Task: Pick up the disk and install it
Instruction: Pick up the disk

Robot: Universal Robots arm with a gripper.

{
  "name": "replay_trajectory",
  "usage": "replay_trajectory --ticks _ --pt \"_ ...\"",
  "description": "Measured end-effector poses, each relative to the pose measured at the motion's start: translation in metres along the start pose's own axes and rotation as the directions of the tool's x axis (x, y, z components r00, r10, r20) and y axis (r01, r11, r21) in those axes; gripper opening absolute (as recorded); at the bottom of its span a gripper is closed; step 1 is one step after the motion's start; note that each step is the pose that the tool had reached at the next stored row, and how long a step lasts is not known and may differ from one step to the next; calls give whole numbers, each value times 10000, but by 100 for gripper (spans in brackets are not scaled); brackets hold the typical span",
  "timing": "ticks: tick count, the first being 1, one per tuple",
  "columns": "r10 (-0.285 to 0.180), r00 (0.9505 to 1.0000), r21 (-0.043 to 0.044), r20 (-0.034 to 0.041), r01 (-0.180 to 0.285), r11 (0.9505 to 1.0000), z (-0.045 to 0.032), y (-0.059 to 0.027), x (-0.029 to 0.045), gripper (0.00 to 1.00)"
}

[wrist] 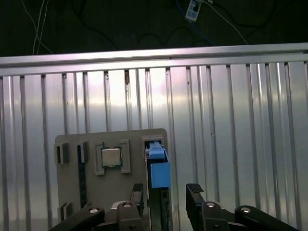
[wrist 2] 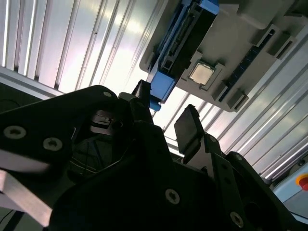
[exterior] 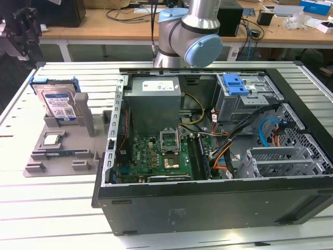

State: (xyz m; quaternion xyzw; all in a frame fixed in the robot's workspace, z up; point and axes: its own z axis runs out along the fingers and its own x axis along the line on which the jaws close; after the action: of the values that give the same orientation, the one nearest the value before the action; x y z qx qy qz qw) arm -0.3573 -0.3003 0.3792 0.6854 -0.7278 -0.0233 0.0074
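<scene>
The disk (exterior: 59, 103), a flat silver hard drive with a white-and-blue label and a blue plastic bracket round its edge, stands leaning back in a grey holder (exterior: 83, 112) at the upper left of the exterior view. It is well apart from the open computer case (exterior: 218, 156), which takes up the centre and right. Both rest on a ribbed metal counter (exterior: 52, 208). The robot arm (exterior: 190, 31) rises at top centre, its far end cut off by the frame.

The disk looks rigid, dense for its size and sensitive to knocks. Its smooth metal faces are probably slippery and the bracket may flex. The safest hold is likely across the two broad faces near the free upper edge.

In the first wrist view the hand (wrist: 166, 193) is empty, its two dark fingers (wrist: 194, 192) spread apart. The disk, seen edge-on, lines up with the gap and touches neither finger.

The holder hides the disk's lower edge. The inside of the grey drive cage (exterior: 244, 99) with its blue latch is hard to make out. A small square chip (exterior: 52, 139) lies just beside the disk.
</scene>
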Motion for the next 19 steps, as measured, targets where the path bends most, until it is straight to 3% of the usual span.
replay_trajectory --ticks 11,13,17,19 --pt "2 10000 -1 0 -2 10000 106 -44 -22 48" --pt "-4 10000 -2 -1 4 10000 185 -59 -17 48" --pt "-134 9999 -5 -7 134 9999 265 -68 74 48" --pt "-155 9999 -8 -8 155 9999 318 -70 79 48"
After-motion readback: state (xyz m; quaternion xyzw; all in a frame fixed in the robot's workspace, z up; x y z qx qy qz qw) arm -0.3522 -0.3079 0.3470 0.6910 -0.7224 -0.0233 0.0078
